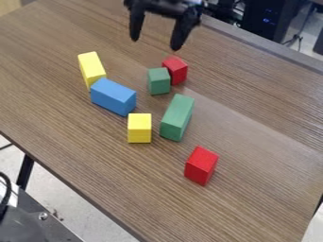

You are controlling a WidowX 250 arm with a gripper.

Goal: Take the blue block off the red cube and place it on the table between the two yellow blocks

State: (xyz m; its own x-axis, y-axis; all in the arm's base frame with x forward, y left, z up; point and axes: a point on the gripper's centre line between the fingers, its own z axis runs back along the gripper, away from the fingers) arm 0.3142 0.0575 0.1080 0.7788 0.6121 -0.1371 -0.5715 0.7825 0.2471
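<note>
The claw (154,45) hangs empty, fingers spread wide, beyond the blue block (114,96) on the bench (82,160). A small green block (159,81) and a red block (175,70) sit to the blue one's right, near the claw.

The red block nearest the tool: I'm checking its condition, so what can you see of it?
The red block is small and boxy, with plain, flat faces and straight edges, perhaps painted wood; no damage shows. It rests flat on the brown table, untouched by the tool. The small green block hides part of it; whether they touch, I cannot tell.
</note>
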